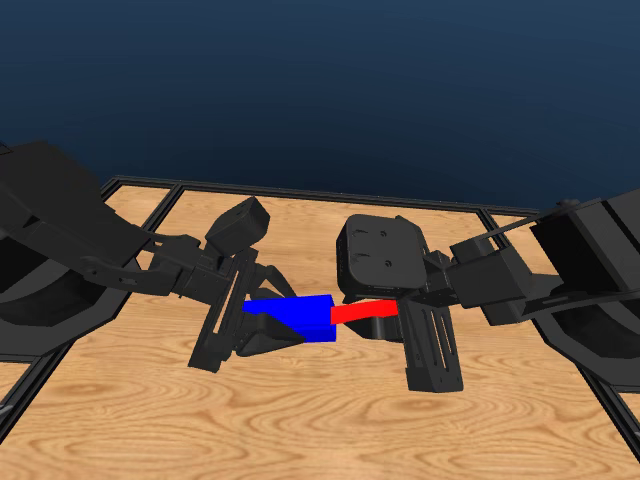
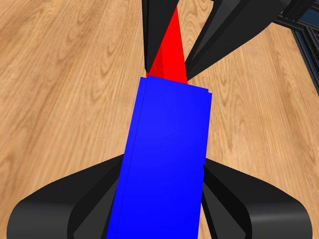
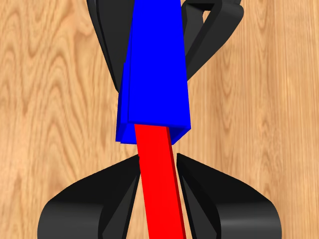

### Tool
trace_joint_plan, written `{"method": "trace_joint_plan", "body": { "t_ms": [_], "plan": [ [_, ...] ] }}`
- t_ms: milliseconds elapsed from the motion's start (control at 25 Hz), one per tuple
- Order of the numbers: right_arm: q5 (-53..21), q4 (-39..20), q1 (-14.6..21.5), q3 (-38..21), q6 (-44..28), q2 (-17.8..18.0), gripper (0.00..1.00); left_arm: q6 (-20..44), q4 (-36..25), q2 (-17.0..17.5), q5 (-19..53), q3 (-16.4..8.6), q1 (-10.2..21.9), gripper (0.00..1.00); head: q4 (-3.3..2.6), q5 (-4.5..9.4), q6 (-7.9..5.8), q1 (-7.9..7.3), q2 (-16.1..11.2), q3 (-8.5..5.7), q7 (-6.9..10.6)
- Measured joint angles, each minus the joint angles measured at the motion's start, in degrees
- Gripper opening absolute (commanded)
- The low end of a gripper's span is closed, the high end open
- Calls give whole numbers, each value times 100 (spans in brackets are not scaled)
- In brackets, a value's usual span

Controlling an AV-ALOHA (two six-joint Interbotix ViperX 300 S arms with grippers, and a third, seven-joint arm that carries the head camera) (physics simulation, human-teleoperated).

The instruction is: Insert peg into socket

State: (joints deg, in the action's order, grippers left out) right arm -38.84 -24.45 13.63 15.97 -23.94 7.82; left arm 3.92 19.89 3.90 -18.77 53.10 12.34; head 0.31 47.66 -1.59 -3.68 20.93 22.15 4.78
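Head view: above the middle of the wooden table (image 1: 300, 420), the left gripper (image 1: 250, 325) holds the blue socket (image 1: 300, 317) from the left, and the right gripper (image 1: 400, 312) holds the red peg (image 1: 362, 312) from the right. Both objects are lifted clear of the table. The peg's left end meets the socket's right face; the two lie roughly in line, the peg tilted slightly upward toward the right.

Left wrist view: the socket (image 2: 167, 159) runs between the left gripper's own jaws, which press against its two sides. At its far end the peg (image 2: 170, 57) enters the socket's opening; the right gripper's jaws close on the peg beyond.

Right wrist view: the peg (image 3: 160, 179) is clamped between the right gripper's jaws and its tip passes into the socket (image 3: 154, 69). How deep it sits cannot be judged, since the socket's wall hides the tip. The left gripper's jaws flank the socket behind.
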Motion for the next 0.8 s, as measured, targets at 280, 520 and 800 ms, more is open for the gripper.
{"method": "trace_joint_plan", "body": {
  "t_ms": [280, 520, 800],
  "plan": [
    [324, 269, -83, -160, 131, 304, 0, -1, 88, -183, -148, -62, 80, 0, 8, 27, -15, -39, 4, 2, -32],
    [534, 489, -76, -225, 221, 467, 100, -11, 111, -209, -40, -33, 183, 0, 11, 23, -13, -50, 10, 3, -44],
    [758, 605, -146, -38, 283, 365, 100, 61, 108, -260, -164, -39, 168, 0, 9, -5, -13, -45, 33, 3, -55]
  ]
}}
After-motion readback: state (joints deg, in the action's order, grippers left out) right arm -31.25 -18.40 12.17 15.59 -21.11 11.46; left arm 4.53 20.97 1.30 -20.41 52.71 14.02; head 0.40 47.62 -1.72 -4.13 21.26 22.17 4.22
